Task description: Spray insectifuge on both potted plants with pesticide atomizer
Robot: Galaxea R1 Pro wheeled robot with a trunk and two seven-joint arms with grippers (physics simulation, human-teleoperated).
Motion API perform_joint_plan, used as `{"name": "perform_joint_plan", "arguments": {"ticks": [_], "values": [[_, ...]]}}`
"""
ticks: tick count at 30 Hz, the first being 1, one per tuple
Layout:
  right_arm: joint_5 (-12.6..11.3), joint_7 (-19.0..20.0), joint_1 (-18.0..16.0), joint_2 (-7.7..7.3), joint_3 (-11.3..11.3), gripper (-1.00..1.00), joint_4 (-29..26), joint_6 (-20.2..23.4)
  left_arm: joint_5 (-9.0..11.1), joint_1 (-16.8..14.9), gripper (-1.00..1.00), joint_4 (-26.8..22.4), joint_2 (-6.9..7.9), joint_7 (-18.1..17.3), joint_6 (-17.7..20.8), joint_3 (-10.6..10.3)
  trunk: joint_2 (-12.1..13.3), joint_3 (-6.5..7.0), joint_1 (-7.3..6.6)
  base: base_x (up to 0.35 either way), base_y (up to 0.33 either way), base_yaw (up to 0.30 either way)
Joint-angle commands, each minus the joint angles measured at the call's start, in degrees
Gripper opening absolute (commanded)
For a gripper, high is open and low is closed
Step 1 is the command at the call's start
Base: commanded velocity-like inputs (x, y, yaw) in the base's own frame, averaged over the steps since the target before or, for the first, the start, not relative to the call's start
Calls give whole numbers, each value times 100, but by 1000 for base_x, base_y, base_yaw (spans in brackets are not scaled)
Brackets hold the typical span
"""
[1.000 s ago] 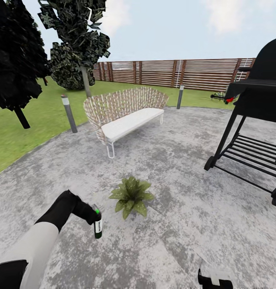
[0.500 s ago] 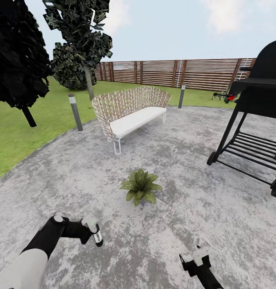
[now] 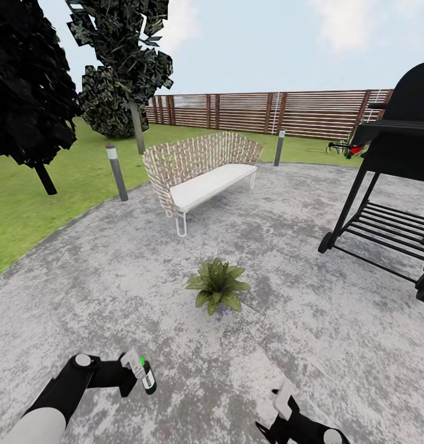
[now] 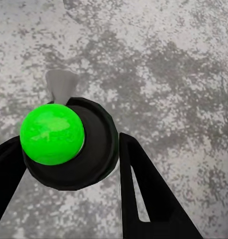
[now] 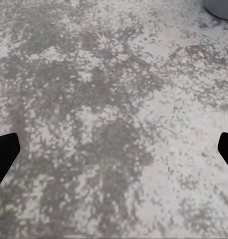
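Step in hand, as I judge it: atomizer secured, I am on approach to the first plant; no spray visible.

Left end effector (image 3: 137, 375) is clamped on the pesticide atomizer (image 3: 148, 377). In the left wrist view the dark fingers (image 4: 144, 199) sit on either side of the bottle, with a bright green marker on its top and the pale nozzle pointing out over the stone. The bottle hangs roughly upright, above the grey patio (image 3: 310, 320).

Right end effector (image 3: 284, 401) carries nothing; in the right wrist view its fingertips (image 5: 4, 152) stand wide apart over bare paving.

One potted plant (image 3: 219, 285) sits on the patio ahead of the left end effector and toward the right one, well apart from the bottle.

Next move, my call: close the gap, aim the nozzle at the leaves, then trigger.

Labels: a pale patch on the bottle, too small to read.
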Motion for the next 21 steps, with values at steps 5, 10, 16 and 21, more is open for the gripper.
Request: {"name": "perform_joint_plan", "arguments": {"ticks": [5,10,16,21], "values": [[57,74,-74,34,-34,100,-12,-31,-64,-3,-100,29,10,-17,-34,33,-2,-5,-1,0,0,0],[43,347,-167,37,-38,100,-4,-5,-50,-4,-100,56,12,-17,-35,27,-2,-5,-1,0,0,0],[51,651,-179,47,-31,100,-14,-8,-80,-7,-100,57,-20,-15,-32,-47,-2,-5,-1,0,0,0],[59,1250,-449,196,-15,-100,-16,-8,-99,-11,-100,64,-65,329,-26,-126,-2,-5,-1,0,0,0]]}}
